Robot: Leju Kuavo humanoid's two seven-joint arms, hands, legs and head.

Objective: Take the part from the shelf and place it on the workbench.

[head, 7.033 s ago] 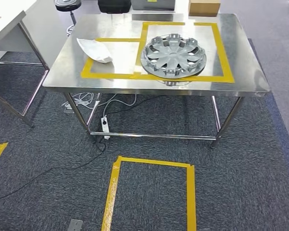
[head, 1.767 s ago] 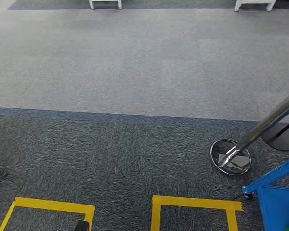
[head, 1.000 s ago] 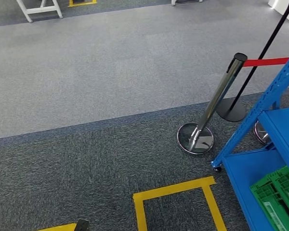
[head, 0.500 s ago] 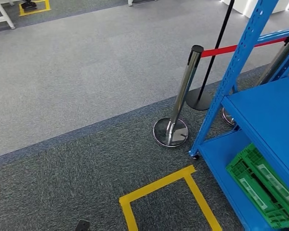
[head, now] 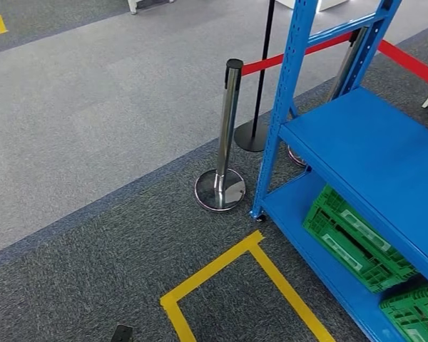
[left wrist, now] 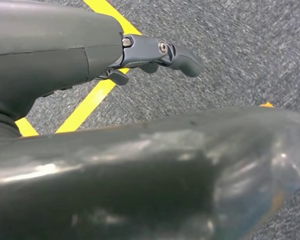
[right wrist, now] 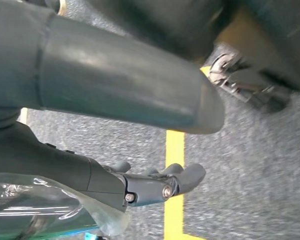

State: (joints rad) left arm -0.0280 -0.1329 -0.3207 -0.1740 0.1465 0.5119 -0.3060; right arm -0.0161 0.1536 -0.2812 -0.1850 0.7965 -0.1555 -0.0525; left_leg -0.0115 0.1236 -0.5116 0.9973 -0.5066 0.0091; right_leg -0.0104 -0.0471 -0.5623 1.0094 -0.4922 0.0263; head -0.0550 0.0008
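Down at the robot's sides, both arms hang over the dark grey carpet. The left hand [left wrist: 156, 52] holds nothing, its fingers loosely extended and apart above a strip of yellow floor tape [left wrist: 90, 100]. The right hand [right wrist: 156, 185] is likewise empty, fingers stretched out and slightly separated over another yellow line, with a piece of clear plastic film [right wrist: 35, 205] beside the wrist. From the head view, a blue shelf [head: 362, 149] stands on the right; its middle deck is bare, and green crates [head: 357, 239] lie on the lowest deck. I cannot tell which item on it is the part. A chrome stanchion [head: 225, 135] with a red belt [head: 287, 57] stands just beside the shelf's front post, near a yellow taped square [head: 239, 274].
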